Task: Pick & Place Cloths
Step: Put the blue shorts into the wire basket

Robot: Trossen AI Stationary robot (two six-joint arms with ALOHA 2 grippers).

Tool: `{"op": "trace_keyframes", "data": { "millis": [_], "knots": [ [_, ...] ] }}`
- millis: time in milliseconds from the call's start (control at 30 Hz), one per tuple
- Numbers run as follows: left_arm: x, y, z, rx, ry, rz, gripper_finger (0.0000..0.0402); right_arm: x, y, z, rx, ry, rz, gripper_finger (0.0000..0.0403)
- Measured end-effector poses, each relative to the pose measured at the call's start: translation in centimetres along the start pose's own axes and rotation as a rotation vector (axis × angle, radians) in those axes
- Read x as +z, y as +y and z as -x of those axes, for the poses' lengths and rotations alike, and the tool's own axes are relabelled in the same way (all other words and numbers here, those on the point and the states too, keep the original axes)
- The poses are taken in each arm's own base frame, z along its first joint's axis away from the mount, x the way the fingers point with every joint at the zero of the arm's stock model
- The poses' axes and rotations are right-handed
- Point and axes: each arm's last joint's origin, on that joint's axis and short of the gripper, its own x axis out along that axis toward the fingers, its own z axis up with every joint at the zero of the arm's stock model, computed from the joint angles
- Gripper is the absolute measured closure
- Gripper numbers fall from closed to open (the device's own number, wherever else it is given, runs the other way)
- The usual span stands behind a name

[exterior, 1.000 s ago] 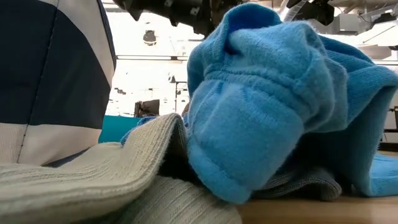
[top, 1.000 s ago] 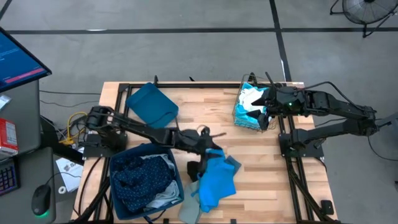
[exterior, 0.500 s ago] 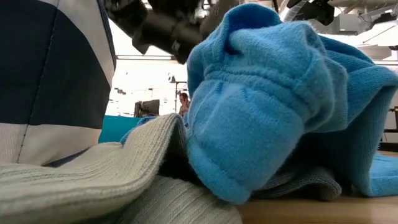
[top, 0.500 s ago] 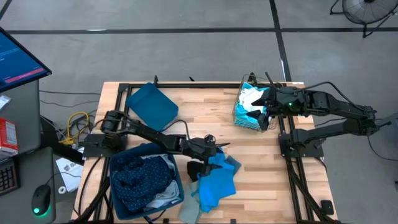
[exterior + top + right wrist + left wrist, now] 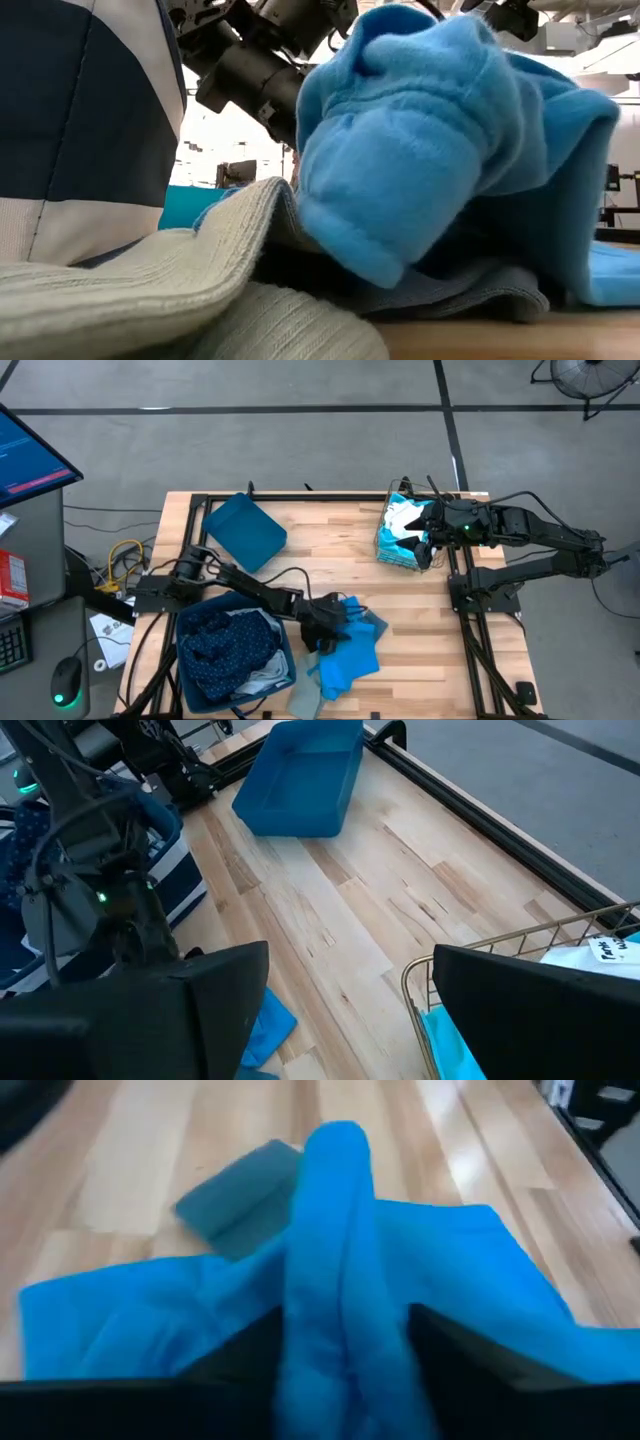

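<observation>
A bright blue cloth (image 5: 352, 652) lies bunched on the table near its near edge, on top of a small grey-green cloth (image 5: 373, 622). My left gripper (image 5: 328, 622) is down on the blue cloth's far-left part, closing on a raised fold (image 5: 330, 1230). The grey-green cloth (image 5: 240, 1195) shows beyond that fold. Navy dotted cloth (image 5: 225, 645) fills the dark-blue bin (image 5: 186, 660). Turquoise-and-white cloth (image 5: 400, 525) lies in the wire basket (image 5: 385, 555). My right gripper (image 5: 428, 538) hangs open at the basket's right side (image 5: 350, 980). My left gripper is closing on a bunched ridge of the bright blue cloth (image 5: 335, 1310) between its two fingers (image 5: 250, 1355); the ridge fills the gap. It comes slanting down from the table's left. The rest of the cloth (image 5: 430, 150) rests heaped on the table and the grey-green cloth.
An upright blue bin (image 5: 245, 528) lies at the far left of the table. A pale grey ribbed cloth (image 5: 150, 290) lies by the near edge beside the bin's striped wall (image 5: 90, 120). Bare wood (image 5: 330, 545) lies between the bins and the basket.
My left gripper has moved toward the near edge and down onto the bright blue cloth. The cloth's upper fold has been pushed over and bulges differently in the low view; its lower part has stayed on the table. The right arm has kept still.
</observation>
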Motion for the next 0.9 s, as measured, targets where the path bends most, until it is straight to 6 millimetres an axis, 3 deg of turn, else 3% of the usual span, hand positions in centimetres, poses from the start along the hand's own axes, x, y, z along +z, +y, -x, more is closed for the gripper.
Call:
{"op": "trace_keyframes", "data": {
  "millis": [133,167,300,433,700,900],
  "knots": [
    [1.3,0.5,0.8,0.017,-0.034,0.058,0.0358,0.0,0.0,0.0,0.0,0.0,-0.014,0.0127],
    [1.4,0.6,0.9,0.018,-0.042,0.064,0.0378,0.0,0.0,0.0,0.0,-0.001,-0.018,0.0127],
    [1.6,1.4,1.0,0.041,-0.036,0.084,0.0397,0.0,0.0,0.0,0.001,-0.001,-0.028,0.0127],
    [3.9,1.3,2.9,0.037,-0.112,0.102,0.0401,-0.1,0.2,0.0,0.014,0.001,-0.019,0.0127],
    [11.4,1.2,12.0,0.139,-0.427,0.027,0.0401,-0.3,1.3,0.3,0.075,0.0,0.062,0.0127],
    [14.5,1.8,18.3,0.187,-0.592,0.044,0.0401,0.5,2.9,0.5,0.183,-0.12,0.174,0.0127]
  ]
}}
